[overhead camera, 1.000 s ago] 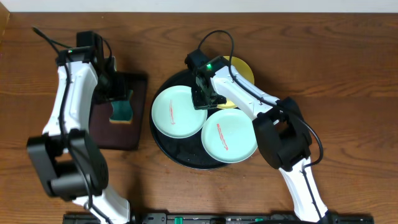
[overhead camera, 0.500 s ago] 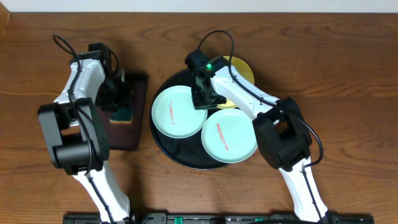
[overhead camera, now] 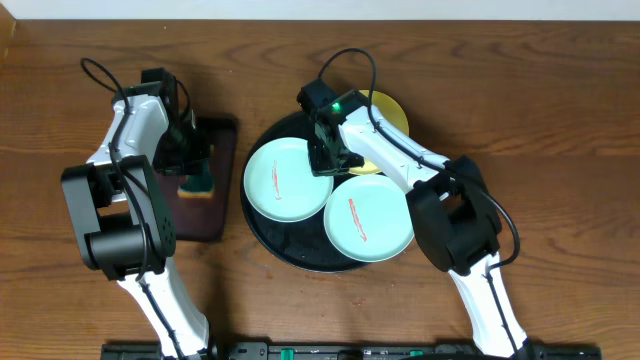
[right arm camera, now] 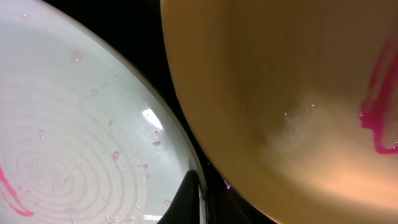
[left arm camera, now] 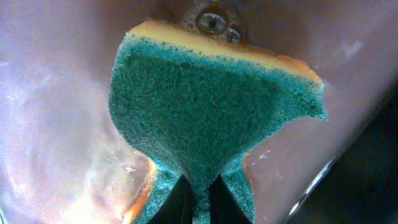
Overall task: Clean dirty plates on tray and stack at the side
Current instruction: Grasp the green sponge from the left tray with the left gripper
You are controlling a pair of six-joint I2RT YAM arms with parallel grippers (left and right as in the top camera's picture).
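Plates (overhead camera: 285, 180) on tray (overhead camera: 300, 245), sponge (left arm camera: 211, 106) aside

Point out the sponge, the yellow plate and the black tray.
sponge (left arm camera: 211, 118): left wrist view, middle of its green scouring face.
yellow plate (overhead camera: 393, 110): overhead view, its exposed upper-right part.
black tray (overhead camera: 295, 243): overhead view, bare floor near its lower-left rim.

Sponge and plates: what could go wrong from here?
1. The left gripper pinches the sponge across its middle, squeezing it hard; it may slip or fold once pressed on a plate.
2. The yellow plate and a mint plate sit close together on the black tray, with the right gripper low at their edges; lifting one may knock the other.
3. The mint plate carries droplets, so a grip could slide.
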